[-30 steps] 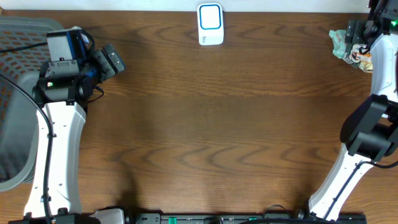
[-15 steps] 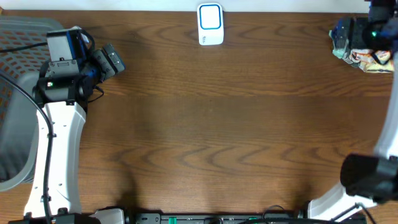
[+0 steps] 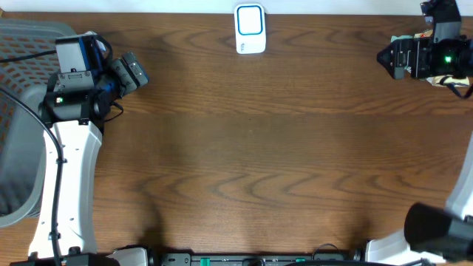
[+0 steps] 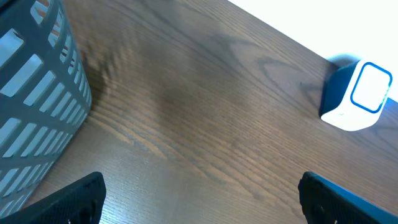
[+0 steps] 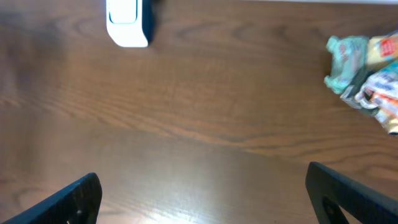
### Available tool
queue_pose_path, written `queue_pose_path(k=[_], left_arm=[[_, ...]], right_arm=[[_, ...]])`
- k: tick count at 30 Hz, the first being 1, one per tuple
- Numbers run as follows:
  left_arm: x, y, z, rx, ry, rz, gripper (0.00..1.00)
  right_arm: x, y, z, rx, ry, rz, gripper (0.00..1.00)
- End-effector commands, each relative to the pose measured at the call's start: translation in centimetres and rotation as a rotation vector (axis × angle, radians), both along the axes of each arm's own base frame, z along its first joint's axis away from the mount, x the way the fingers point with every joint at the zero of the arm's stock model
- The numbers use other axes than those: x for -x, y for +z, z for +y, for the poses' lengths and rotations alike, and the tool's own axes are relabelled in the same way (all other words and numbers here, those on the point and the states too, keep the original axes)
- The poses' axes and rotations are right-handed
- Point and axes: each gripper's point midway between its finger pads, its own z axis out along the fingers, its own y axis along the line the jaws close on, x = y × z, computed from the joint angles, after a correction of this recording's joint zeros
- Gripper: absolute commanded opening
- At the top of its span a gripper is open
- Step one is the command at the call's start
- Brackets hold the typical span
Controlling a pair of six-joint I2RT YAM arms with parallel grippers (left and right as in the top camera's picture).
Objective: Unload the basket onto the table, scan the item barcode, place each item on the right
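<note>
The item is a small heap of crumpled snack packets (image 5: 365, 70), teal and orange-white, lying at the table's far right. In the overhead view my right wrist covers almost all of it. The scanner (image 3: 250, 28) is a white box with a blue-rimmed window, standing at the back edge in the middle; it also shows in the left wrist view (image 4: 357, 96) and the right wrist view (image 5: 129, 22). My right gripper (image 3: 383, 56) hovers open just left of the packets, holding nothing (image 5: 205, 199). My left gripper (image 3: 137, 72) hangs open and empty over the table's left side (image 4: 202, 202).
A grey mesh basket (image 3: 18, 111) stands on the table's left side, close beside my left arm, and its slatted wall (image 4: 34, 106) fills the left of the left wrist view. Bare brown wood lies between the two arms.
My right arm has swung, carrying its open gripper leftward over the packets, which it now covers in the overhead view. The left arm has not moved.
</note>
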Motion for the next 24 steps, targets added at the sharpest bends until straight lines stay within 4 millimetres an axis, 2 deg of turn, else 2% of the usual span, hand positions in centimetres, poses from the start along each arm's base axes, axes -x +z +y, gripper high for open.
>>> queue_pose_path(k=[1, 5, 9, 13, 19, 24], left_arm=[[0.0, 0.1, 0.3, -0.012, 0.009, 0.001, 0.98], [0.0, 0.1, 0.3, -0.012, 0.009, 0.001, 0.98], [0.0, 0.1, 0.3, -0.012, 0.009, 0.001, 0.98], [0.0, 0.1, 0.3, -0.012, 0.009, 0.001, 0.98], [0.0, 0.1, 0.3, -0.012, 0.009, 0.001, 0.98], [0.0, 0.1, 0.3, -0.012, 0.009, 0.001, 0.98]], right_arm=[[1.5, 1.4, 0.0, -0.006, -0.062, -0.039, 0.99], [2.7, -0.5, -1.3, 0.013, -0.198, -0.013, 0.99], [4.0, -3.1, -0.9, -0.032, -0.247, -0.019, 0.99], [6.1, -5.8, -0.3, -0.054, -0.276, -0.049, 0.99], [9.5, -7.9, 0.8, -0.069, -0.287, -0.098, 0.99], [11.6, -8.8, 1.8, -0.088, -0.266, -0.129, 0.99]])
